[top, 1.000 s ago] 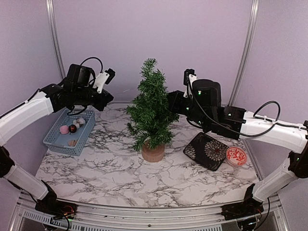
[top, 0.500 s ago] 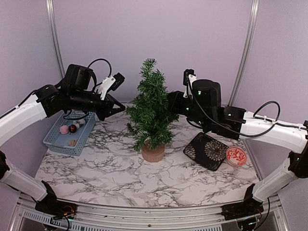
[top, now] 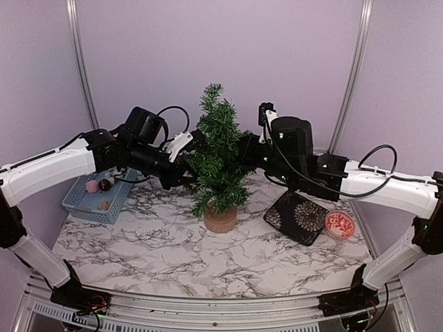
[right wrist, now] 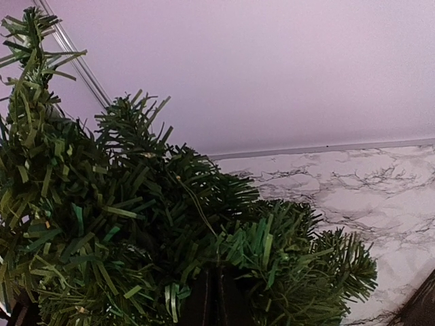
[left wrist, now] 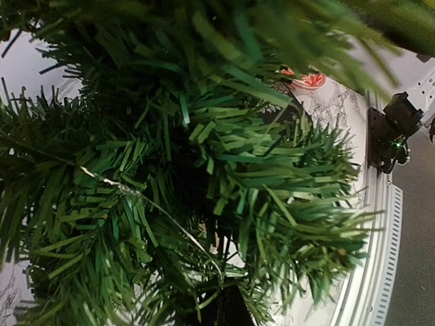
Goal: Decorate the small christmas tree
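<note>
The small christmas tree (top: 218,155) stands mid-table on its tan stump (top: 220,220). My left gripper (top: 188,158) is pushed into its left side; in the left wrist view branches (left wrist: 170,136) fill the frame. The dark fingers (left wrist: 228,305) look closed, with a thin pale thread (left wrist: 156,207) running to their tip. My right gripper (top: 242,153) is in the tree's right side. Its fingers (right wrist: 216,295) are pressed together among the branches (right wrist: 102,217), with a thin golden thread (right wrist: 197,204) leading up from them. No ornament body shows on either thread.
A blue basket (top: 83,207) at the left holds a pink ball (top: 91,186), a dark ball (top: 104,184) and a tan piece (top: 103,205). A dark patterned plate (top: 299,216) and a small red dish (top: 340,224) lie right of the tree.
My left gripper has swung from above the blue basket rightward into the tree's left side. The right gripper has stayed at the tree, shifting slightly left.
</note>
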`<state>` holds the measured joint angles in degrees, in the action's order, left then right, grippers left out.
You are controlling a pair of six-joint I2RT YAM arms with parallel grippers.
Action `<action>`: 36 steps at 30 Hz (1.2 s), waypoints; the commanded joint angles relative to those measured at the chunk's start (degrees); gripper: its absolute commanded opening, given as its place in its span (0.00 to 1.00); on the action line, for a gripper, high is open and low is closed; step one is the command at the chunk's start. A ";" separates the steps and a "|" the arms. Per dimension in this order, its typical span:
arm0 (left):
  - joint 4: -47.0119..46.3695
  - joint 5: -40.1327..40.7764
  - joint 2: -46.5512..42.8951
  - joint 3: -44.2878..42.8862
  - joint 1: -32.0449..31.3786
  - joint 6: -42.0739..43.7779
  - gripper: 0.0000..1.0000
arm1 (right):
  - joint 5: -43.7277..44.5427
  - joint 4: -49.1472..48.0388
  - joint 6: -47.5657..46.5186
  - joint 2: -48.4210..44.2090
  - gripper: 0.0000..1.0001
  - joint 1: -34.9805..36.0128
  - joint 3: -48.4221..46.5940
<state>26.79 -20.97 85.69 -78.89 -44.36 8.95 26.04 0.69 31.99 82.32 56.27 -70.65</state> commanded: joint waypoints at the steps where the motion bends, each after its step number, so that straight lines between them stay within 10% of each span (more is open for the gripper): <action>1: -3.27 2.06 2.75 -2.35 1.22 -0.39 0.00 | -1.42 -0.15 1.55 1.08 0.04 -0.48 -0.24; 15: -5.67 -0.63 1.22 -1.63 5.12 3.20 0.00 | -2.03 -2.97 3.43 -1.74 0.04 -0.44 2.89; 27: -11.56 4.03 -14.11 12.85 7.70 -1.84 0.58 | -3.14 -5.62 -2.63 -6.40 0.19 -0.43 3.65; 36: -12.06 12.12 -24.90 23.81 8.94 -12.38 0.76 | -3.47 -3.94 -3.78 -9.05 0.45 -0.47 3.14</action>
<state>16.34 -14.48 64.75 -58.83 -35.77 3.68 22.17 -3.77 29.28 76.14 56.01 -66.67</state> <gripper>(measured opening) 0.753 0.393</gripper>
